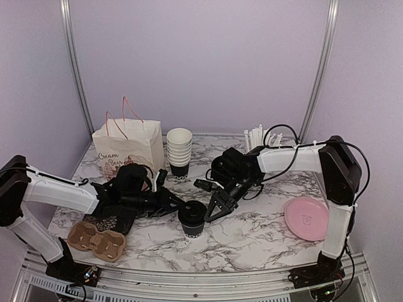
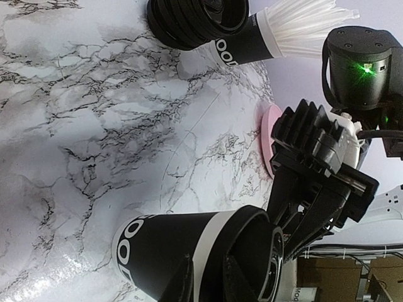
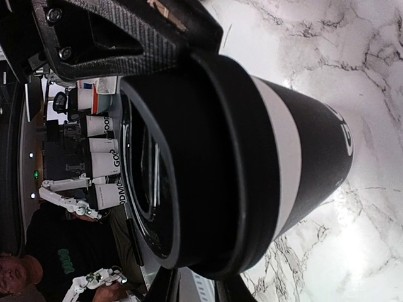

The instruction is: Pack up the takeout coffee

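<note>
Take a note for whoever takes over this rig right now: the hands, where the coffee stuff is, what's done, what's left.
The left hand is at the coffee cup, mid-table.
The right hand looks pressed against that cup's lid.
The cup carrier sits near left, empty; the paper bag stands rear left.
Done: lid sits on the cup.
Left: cup not yet packed; the bag's inside is hidden.

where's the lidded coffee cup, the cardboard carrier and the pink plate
lidded coffee cup [image 1: 192, 228]: top external view, black side wall below the lid
cardboard carrier [image 1: 96, 240]: top external view, ridge between its two wells
pink plate [image 1: 296, 214]: top external view, bare face left of centre
</note>
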`<state>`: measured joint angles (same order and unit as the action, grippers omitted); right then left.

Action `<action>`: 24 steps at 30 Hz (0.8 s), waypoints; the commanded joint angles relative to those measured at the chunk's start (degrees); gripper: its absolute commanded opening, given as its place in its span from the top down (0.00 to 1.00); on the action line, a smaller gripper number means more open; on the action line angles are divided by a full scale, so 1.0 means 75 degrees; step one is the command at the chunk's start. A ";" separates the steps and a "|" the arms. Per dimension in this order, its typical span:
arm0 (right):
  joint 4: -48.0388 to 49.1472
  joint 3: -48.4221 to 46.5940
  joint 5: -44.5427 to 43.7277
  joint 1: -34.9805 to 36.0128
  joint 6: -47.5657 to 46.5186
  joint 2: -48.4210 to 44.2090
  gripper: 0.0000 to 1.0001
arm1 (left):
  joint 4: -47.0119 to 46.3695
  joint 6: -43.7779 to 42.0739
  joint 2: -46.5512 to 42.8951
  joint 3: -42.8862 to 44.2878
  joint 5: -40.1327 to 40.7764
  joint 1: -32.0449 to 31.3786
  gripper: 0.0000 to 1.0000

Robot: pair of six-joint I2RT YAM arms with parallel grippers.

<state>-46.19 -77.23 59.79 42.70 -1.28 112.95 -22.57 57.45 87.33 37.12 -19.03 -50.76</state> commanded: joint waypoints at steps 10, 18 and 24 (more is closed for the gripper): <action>0.0626 -0.0604 -0.3670 -0.0423 -0.1106 -0.0072 0.80 | 0.4666 -0.0068 -0.0841 0.0716 0.0749 -0.0876 0.69; 0.0435 -0.0790 -0.3273 -0.0490 -0.1288 -0.0249 0.74 | 0.5038 -0.0055 -0.1566 0.1251 0.1304 -0.0943 0.56; 0.0350 -0.0587 -0.3054 -0.0612 -0.1459 -0.0563 0.72 | 0.5002 -0.0426 -0.1877 0.1617 0.1771 -0.0943 0.49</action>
<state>-43.90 -81.87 36.86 38.79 -10.57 111.44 13.04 56.77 75.20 46.06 -8.88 -57.87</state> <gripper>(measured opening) 0.278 0.494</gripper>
